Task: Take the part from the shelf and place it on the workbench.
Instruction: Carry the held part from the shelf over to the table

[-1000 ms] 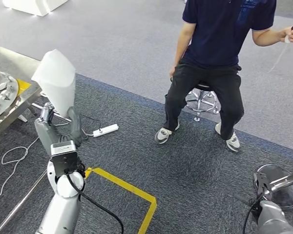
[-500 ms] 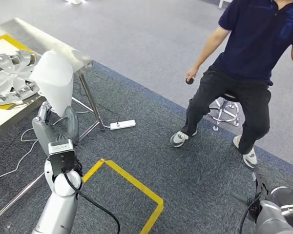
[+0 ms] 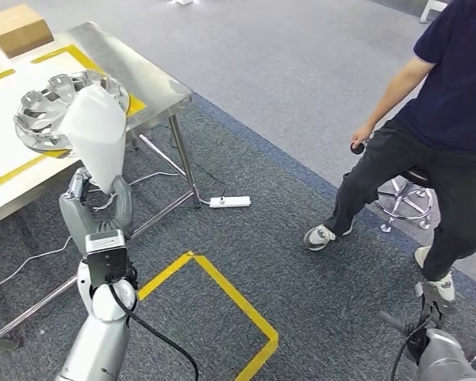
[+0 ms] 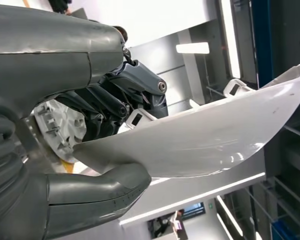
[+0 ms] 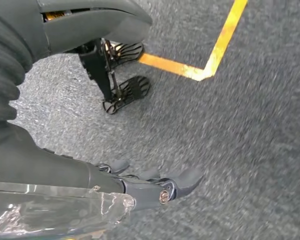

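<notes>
Grey carpet marked with yellow tape (image 3: 236, 298) runs under the steel worktop (image 3: 155, 83), which stands ahead and to the robot's left, a silver wheel cover (image 3: 41, 111) already lying on its white mat. A seated person (image 3: 439, 151) is off to the right, well apart from the worktop.

The left hand (image 3: 97, 210) holds the white part (image 3: 97, 143) by its narrow lower end, thumb on one side and fingers on the other, so the part rises above the hand with its long axis roughly upright and its broad end topmost. In the left wrist view the part (image 4: 216, 137) reaches out well beyond the fingers (image 4: 114, 102).

What the placing turns on — the worktop lies forward and left of the held part, and the left arm is plainly nearer.

The right hand (image 5: 156, 185) hangs low over the carpet, fingers loosely extended; a clear, shiny sheet (image 5: 58, 210) lies along it, and I cannot tell whether it is gripped.
</notes>
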`<state>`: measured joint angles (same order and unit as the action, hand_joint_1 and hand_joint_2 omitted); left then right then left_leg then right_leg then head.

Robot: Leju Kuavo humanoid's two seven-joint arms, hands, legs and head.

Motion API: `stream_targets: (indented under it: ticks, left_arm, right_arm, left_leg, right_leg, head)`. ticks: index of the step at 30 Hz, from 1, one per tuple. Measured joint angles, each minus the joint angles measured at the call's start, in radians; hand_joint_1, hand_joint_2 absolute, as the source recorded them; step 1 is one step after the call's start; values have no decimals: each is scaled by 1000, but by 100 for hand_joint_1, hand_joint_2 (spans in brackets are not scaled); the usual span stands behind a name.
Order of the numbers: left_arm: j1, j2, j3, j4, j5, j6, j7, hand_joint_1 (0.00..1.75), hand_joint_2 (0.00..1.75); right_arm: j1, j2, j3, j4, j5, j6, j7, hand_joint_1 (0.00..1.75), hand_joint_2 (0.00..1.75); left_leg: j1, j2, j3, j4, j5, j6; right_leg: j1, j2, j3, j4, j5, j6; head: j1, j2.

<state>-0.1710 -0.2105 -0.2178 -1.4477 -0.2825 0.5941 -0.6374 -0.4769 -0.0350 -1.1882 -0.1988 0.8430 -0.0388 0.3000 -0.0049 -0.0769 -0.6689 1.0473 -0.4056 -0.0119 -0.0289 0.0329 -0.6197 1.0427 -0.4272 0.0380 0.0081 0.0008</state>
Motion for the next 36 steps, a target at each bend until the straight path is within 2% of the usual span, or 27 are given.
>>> stream_targets:
  ticks: [2, 3, 4, 5, 6, 7, 9, 11, 13, 15, 17, 19, 20, 21, 22, 23, 24, 25, 26, 27, 28, 29, 31, 33, 34, 35, 36]
  left_arm:
    - [-2, 2, 0, 0, 0, 0, 0, 175, 175]
    - [-2, 2, 0, 1, 1, -1, 2, 175, 175]
    - [-1, 3, 0, 1, 4, -5, 7, 175, 175]
    - [-1, 4, 0, 2, 11, -12, 15, 175, 175]
    - [-1, 6, 0, 2, 19, -21, 25, 175, 175]
    - [-1, 6, 0, 2, 29, -32, 35, 175, 175]
    - [-3, 7, 1, 1, 44, -59, 54, 175, 175]
    - [-5, 9, 1, 0, 54, -90, 74, 175, 175]
    - [-4, 13, 1, 0, 58, -115, 88, 175, 175]
    - [-4, 16, 0, 0, 58, -130, 95, 175, 175]
    - [-5, 16, 0, 0, 58, -136, 98, 175, 175]
    - [-2, 17, -1, 0, 57, -137, 99, 175, 175]
    - [-1, 18, 0, 0, 57, -137, 100, 175, 175]
    - [0, 19, 0, 0, 57, -137, 100, 175, 175]
    - [1, 19, 0, 0, 57, -137, 101, 175, 175]
    - [0, 20, 0, 0, 57, -137, 101, 175, 175]
    - [0, 20, 0, 0, 57, -137, 101, 175, 175]
    - [-1, 20, -1, 0, 57, -138, 101, 175, 175]
    - [-2, 21, -1, 0, 55, -140, 101, 175, 175]
    - [-2, 21, 0, 0, 54, -142, 101, 175, 175]
    - [-1, 23, 0, 0, 52, -144, 102, 175, 175]
    - [0, 24, 0, 0, 51, -146, 102, 175, 175]
    - [-3, 26, 0, 0, 50, -148, 102, 175, 175]
    - [-6, 28, 0, 0, 48, -150, 102, 175, 175]
    - [-6, 29, 0, 1, 48, -151, 102, 175, 175]
    - [-6, 31, 0, 2, 48, -153, 101, 175, 175]
    - [-5, 32, 0, 2, 47, -155, 101, 175, 175]
  right_arm:
    - [0, 1, -1, 0, 7, 21, 6, 0, 175]
    - [1, 1, -1, 0, 9, 25, 10, 0, 175]
    - [2, 1, -2, 0, 12, 25, 12, 0, 175]
    - [3, 1, -2, 0, 13, 21, 14, 0, 175]
    - [3, 1, -2, 0, 15, 14, 15, 0, 175]
    - [2, 1, -2, 0, 16, 4, 15, 0, 175]
    - [0, 1, -2, 0, 19, -18, 14, 0, 175]
    - [-2, 1, -2, 0, 24, -42, 10, 0, 175]
    - [-4, 1, -2, 0, 27, -58, 6, 0, 175]
    - [-9, 2, -3, 0, 28, -64, 3, 0, 175]
    - [-10, 1, -3, 0, 28, -67, 1, 0, 175]
    - [-8, 1, -4, 0, 28, -68, 1, 0, 175]
    - [-7, 1, -4, 0, 28, -68, 1, 0, 175]
    - [-6, 1, -4, 0, 28, -68, 1, 0, 175]
    - [-6, 1, -4, 0, 29, -69, 1, 0, 175]
    - [-7, 1, -4, 0, 29, -69, 1, 0, 175]
    - [-8, 1, -4, 0, 28, -69, 1, 0, 175]
    - [-9, 2, -4, 0, 28, -69, 1, 0, 175]
    - [-9, 2, -4, 1, 27, -69, 2, 0, 175]
    - [-9, 3, -5, 1, 25, -68, 3, 0, 175]
    - [-9, 3, -5, 1, 22, -66, 4, 0, 175]
    - [-11, 4, -6, 1, 19, -63, 5, 0, 175]
    - [-12, 5, -8, 1, 15, -51, 9, 0, 175]
    - [-11, 5, -10, 1, 16, -37, 17, 0, 175]
    - [-10, 5, -10, 1, 17, -30, 20, 0, 175]
    - [-9, 5, -11, 1, 18, -26, 24, 0, 175]
    - [-9, 5, -11, 1, 20, -23, 26, 0, 175]
  left_leg:
    - [-2, 50, -52, 115, -63, -7]
    - [-1, 59, -83, 182, -92, -9]
    - [0, 64, -105, 231, -107, -9]
    - [0, 65, -112, 245, -103, -9]
    - [0, 68, -99, 220, -81, -7]
    - [-1, 76, -69, 164, -49, -3]
    - [-9, 116, -1, 33, 1, 8]
    - [-16, 140, 28, -28, 10, 17]
    - [-15, 121, 28, -35, 10, 24]
    - [-9, 100, 32, -40, 12, 33]
    - [-3, 80, 34, -41, 13, 40]
    - [-3, 58, 35, -41, 13, 44]
    - [-2, 46, 35, -41, 13, 44]
    - [-2, 35, 36, -40, 12, 44]
    - [0, 23, 38, -40, 12, 42]
    - [2, 11, 39, -38, 10, 39]
    - [2, 0, 39, -35, 9, 34]
    - [3, -11, 36, -32, 8, 28]
    - [3, -20, 32, -31, 10, 21]
    - [4, -29, 28, -32, 13, 15]
    - [5, -37, 26, -34, 16, 10]
    - [6, -35, 25, -35, 16, 5]
    - [3, 6, 6, 5, -12, -5]
    - [1, 54, -50, 122, -73, -11]
    - [1, 63, -82, 188, -98, -13]
    - [2, 66, -105, 233, -110, -12]
    - [1, 67, -110, 244, -102, -11]
  right_leg:
    - [2, -20, 0, -1, -1, -9]
    - [3, -31, 0, -1, -2, -10]
    - [4, -42, 1, -1, -3, -11]
    - [5, -54, 1, -1, -4, -12]
    - [5, -66, 3, -1, -4, -12]
    - [6, -77, 5, -1, -6, -12]
    - [11, -97, 9, 1, -10, -7]
    - [17, -114, 13, -1, -14, 2]
    - [18, -131, 17, -5, -17, 11]
    - [15, -106, 7, 21, -37, 21]
    - [14, -57, -44, 128, -91, 28]
    - [14, -38, -117, 265, -142, 30]
    - [14, -35, -138, 297, -144, 31]
    - [13, -34, -141, 290, -126, 31]
    - [12, -31, -122, 241, -90, 32]
    - [9, -21, -88, 165, -48, 34]
    - [5, -3, -53, 93, -21, 36]
    - [1, 14, -24, 37, -3, 36]
    - [0, 25, -9, 8, 1, 34]
    - [1, 28, -4, 3, -4, 29]
    - [2, 21, -4, 3, -2, 22]
    - [2, 13, -4, 2, 0, 15]
    - [1, -3, -1, -2, 2, 1]
    - [3, -21, 0, -3, 0, -8]
    - [5, -31, 0, -3, -1, -10]
    - [6, -41, 1, -3, -2, -12]
    - [7, -51, 1, -3, -3, -12]
  head:
    - [-7, 0]
    - [-7, 0]
    - [-7, 0]
    - [-8, 0]
    - [-7, 0]
    - [-7, 0]
    - [-8, 0]
    - [-8, 0]
    - [-7, 0]
    - [-4, 0]
    - [0, 0]
    - [3, 0]
    - [3, 0]
    - [3, 0]
    - [3, 0]
    - [3, 0]
    - [4, 0]
    - [3, 0]
    - [4, 0]
    - [4, 0]
    - [3, 0]
    - [4, 0]
    - [-2, 0]
    - [-9, 0]
    - [-9, 0]
    - [-9, 0]
    - [-9, 0]
